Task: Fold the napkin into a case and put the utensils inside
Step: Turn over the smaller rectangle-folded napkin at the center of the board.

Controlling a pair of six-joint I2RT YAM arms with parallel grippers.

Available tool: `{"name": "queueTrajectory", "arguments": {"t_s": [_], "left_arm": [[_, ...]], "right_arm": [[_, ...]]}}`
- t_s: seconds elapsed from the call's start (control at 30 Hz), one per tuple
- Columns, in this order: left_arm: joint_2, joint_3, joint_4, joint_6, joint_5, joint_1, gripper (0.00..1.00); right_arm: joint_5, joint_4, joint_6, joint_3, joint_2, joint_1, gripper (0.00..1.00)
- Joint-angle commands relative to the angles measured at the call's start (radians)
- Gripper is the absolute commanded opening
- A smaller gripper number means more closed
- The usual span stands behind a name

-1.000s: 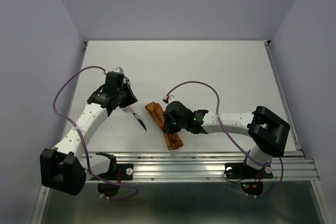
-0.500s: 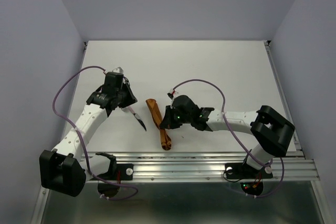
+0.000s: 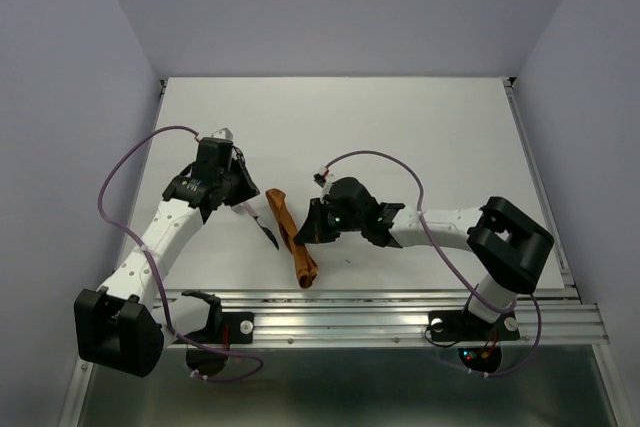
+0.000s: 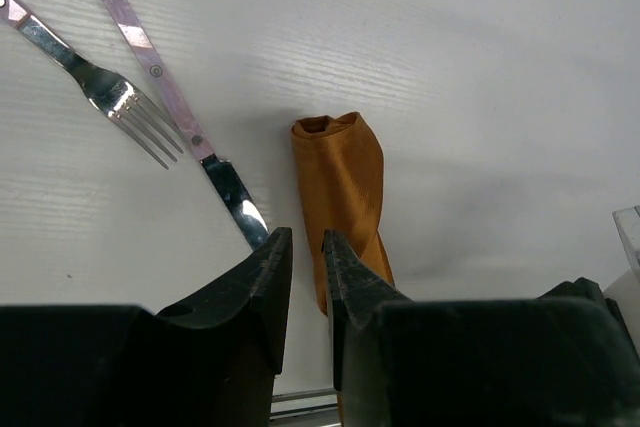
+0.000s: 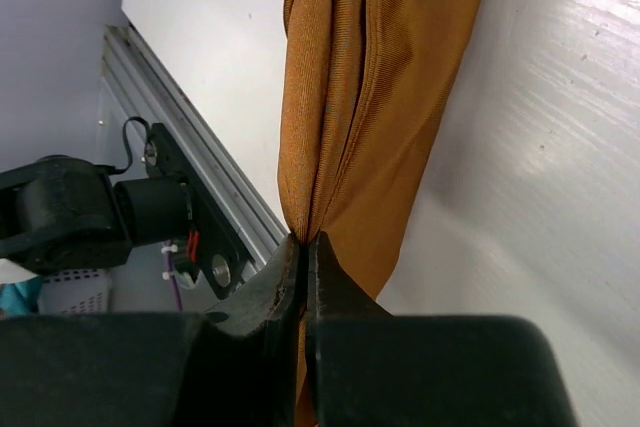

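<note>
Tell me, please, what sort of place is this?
Probably a robot test booth: plain walls enclosing a white table, with a left arm and right arm bolted to an aluminium rail.

White table [image 3: 400, 117]; metal rail [image 3: 400, 322] along near edge; pale walls [image 3: 330, 7], possibly lilac.

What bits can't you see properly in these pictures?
- Left wrist view: the fork loses its handle end at the left edge.
- Left wrist view: the knife tip and the near end of the napkin hide behind the left gripper.
- Right wrist view: the napkin's far end is cut off by the top edge.
</note>
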Motion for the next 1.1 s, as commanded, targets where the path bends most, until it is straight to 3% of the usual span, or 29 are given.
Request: {"name": "queueTrajectory", "arguments": {"t_s": [0.0, 0.6, 0.77, 0.83, 0.93, 1.07], "left_arm": [[-0.023, 0.042, -0.015, 0.024, 0.001, 0.008, 0.31], [0.023, 0.039, 0.037, 0.027, 0.085, 0.006, 0.31], [0.042, 0.01, 0.077, 0.017, 0.145, 0.0, 0.31], [0.055, -0.016, 0.114, 0.01, 0.182, -0.012, 0.31], [0.082, -0.052, 0.189, 0.0, 0.261, -0.031, 0.27], [0.173, -0.05, 0.251, -0.02, 0.272, -0.103, 0.07]], "right_arm": [[-0.081, 0.176, 0.046, -0.056, -0.006, -0.054, 0.01], [-0.213, 0.264, 0.001, -0.277, -0.07, -0.211, 0.01], [-0.219, 0.259, -0.02, -0.312, -0.084, -0.263, 0.24], [-0.219, 0.25, -0.034, -0.326, -0.106, -0.28, 0.42], [-0.215, 0.225, -0.049, -0.347, -0.13, -0.309, 0.44], [-0.176, 0.129, -0.092, -0.351, -0.197, -0.318, 0.48]]}}
